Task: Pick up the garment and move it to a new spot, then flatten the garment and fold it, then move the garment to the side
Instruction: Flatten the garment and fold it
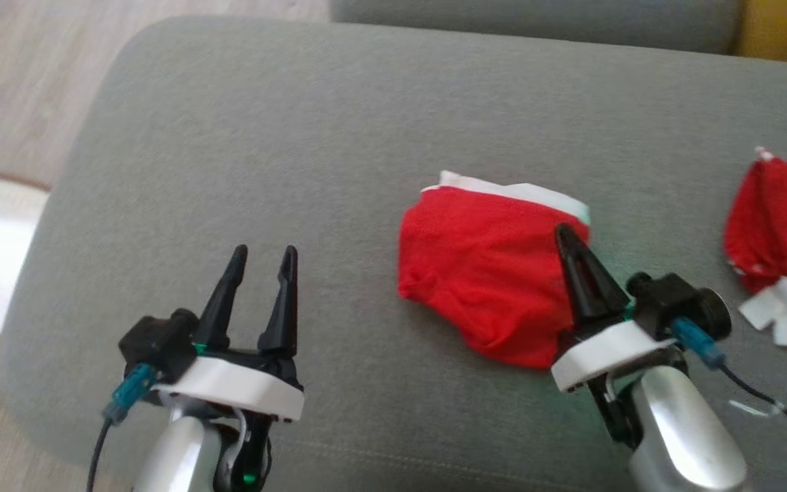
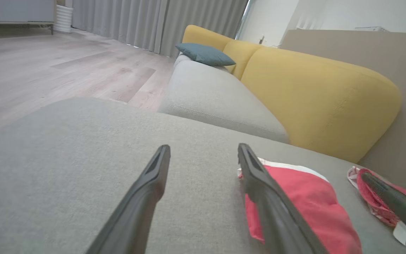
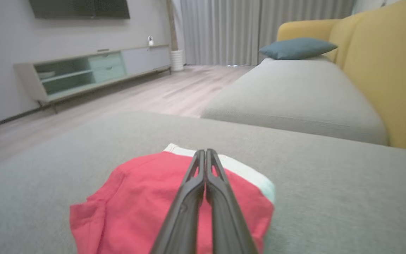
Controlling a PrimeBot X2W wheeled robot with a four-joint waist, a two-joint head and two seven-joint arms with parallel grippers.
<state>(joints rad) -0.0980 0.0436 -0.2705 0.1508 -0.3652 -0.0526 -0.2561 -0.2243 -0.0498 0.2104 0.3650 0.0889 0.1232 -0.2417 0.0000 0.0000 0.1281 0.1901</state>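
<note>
Right gripper point(image 1: 566, 236) fingers pressed together over the red garment's point(image 1: 482, 280) right edge; left gripper point(image 1: 264, 254) fingers apart, left of it; another red cloth point(image 1: 779, 225) lies further right.

No legible text, no readable labels, brand marks, numbers or signs in any view

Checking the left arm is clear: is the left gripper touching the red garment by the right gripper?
Apart. The head view shows bare grey cushion between the open left gripper and the red garment.
</note>
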